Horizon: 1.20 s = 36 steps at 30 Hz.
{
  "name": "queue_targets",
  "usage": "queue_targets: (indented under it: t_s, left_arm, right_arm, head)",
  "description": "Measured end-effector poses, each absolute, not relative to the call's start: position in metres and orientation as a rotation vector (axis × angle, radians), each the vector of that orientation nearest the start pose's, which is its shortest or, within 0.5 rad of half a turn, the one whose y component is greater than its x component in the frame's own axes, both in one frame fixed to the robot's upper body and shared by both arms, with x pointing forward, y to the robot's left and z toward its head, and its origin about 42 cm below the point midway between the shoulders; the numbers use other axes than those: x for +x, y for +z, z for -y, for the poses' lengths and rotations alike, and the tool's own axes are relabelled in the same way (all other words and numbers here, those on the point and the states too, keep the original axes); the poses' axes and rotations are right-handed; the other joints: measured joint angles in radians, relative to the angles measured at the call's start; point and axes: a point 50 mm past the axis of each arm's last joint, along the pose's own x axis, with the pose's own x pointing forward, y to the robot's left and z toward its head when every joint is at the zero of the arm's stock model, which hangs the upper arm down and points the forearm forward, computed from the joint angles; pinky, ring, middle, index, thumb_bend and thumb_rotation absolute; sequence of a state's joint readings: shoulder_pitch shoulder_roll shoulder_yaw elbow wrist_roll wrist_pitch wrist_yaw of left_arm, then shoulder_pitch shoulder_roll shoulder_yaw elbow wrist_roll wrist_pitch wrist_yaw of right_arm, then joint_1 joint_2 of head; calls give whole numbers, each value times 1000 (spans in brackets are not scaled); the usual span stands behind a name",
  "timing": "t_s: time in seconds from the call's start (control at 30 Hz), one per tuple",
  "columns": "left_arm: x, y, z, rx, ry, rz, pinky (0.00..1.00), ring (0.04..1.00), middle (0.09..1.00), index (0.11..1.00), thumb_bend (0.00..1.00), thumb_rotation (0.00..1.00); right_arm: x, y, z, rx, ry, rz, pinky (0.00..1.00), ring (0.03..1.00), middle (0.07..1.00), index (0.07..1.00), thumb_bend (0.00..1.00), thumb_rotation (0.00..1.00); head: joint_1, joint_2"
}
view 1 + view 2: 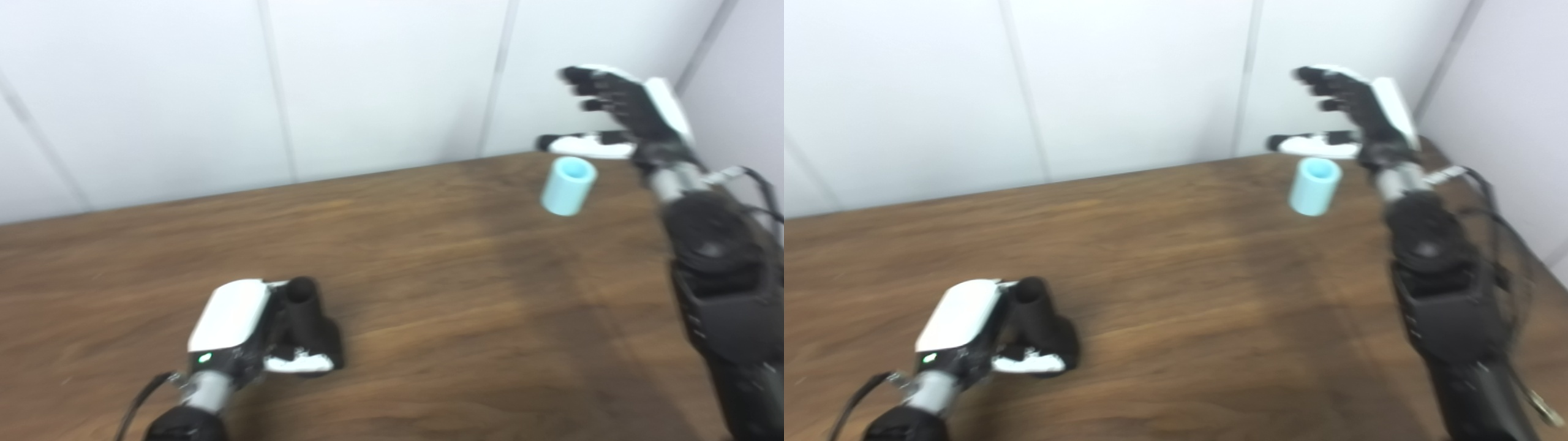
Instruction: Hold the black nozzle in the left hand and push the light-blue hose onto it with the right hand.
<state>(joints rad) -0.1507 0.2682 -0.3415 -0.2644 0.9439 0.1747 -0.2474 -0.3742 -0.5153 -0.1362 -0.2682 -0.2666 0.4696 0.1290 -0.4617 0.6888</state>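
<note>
White wall panels behind a wooden table [429,257]. Left eye view: left hand [257,331] wrapped around black nozzle [304,312] near front-left edge, opening upward. Right eye view: light-blue hose [1314,186] upright near far-right corner; right hand [1353,116] raised behind it, fingers spread, holding nothing.

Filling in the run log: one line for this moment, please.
left hand: shut on black plastic nozzle | right hand: open above light-blue hose piece | hose on wooden table
</note>
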Motion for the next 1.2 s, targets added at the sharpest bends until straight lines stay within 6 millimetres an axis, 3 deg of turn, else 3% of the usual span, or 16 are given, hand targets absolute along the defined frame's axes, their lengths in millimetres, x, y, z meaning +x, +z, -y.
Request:
queue_targets:
  t_s: [0.03, 0.1, 0.2, 0.3, 0.47, 0.67, 0.8, 0.93, 1.2]
  left_arm:
    - [305, 179, -186, 1210, -311, 229, 764, 634, 482, 489, 525, 0]
    - [305, 179, -189, 1210, -312, 229, 752, 629, 476, 493, 525, 0]
    - [306, 180, -190, 1216, -316, 238, 736, 625, 477, 492, 525, 0]
    - [306, 181, -191, 1217, -317, 242, 737, 627, 478, 491, 526, 0]
    - [306, 181, -192, 1213, -319, 240, 746, 613, 474, 494, 525, 0]
    - [306, 181, -193, 1203, -330, 231, 746, 615, 483, 488, 525, 0]
    - [306, 181, -193, 1204, -333, 234, 748, 608, 476, 492, 525, 0]
    - [306, 181, -193, 1204, -335, 233, 755, 615, 477, 491, 526, 0]
    - [306, 182, -193, 1207, -335, 232, 759, 624, 478, 491, 525, 0]
  right_arm:
    - [363, 310, 361, -761, -192, 156, 826, 860, 845, 746, 838, 296]
    - [372, 312, 364, -895, -179, 113, 627, 735, 746, 738, 892, 292]
    - [385, 320, 377, -1058, -176, 49, 643, 778, 769, 748, 928, 256]
    - [396, 322, 389, -1145, -176, -14, 612, 763, 744, 749, 948, 228]
    - [406, 304, 403, -1250, -138, -132, 816, 917, 870, 784, 981, 250]
    - [421, 284, 416, -1278, -109, -247, 903, 960, 911, 825, 967, 266]
    - [430, 278, 417, -1324, -76, -284, 902, 956, 898, 820, 981, 253]
    - [438, 273, 418, -1354, -63, -323, 965, 981, 897, 827, 1000, 268]
    - [441, 267, 417, -1372, -53, -343, 933, 969, 863, 820, 992, 222]
  head:
    - [-9, 0]
    - [-15, -2]
    - [-28, -6]
    - [-35, -9]
    - [-37, -9]
    - [-31, -11]
    - [-31, -9]
    - [-31, -8]
    - [-22, -3]
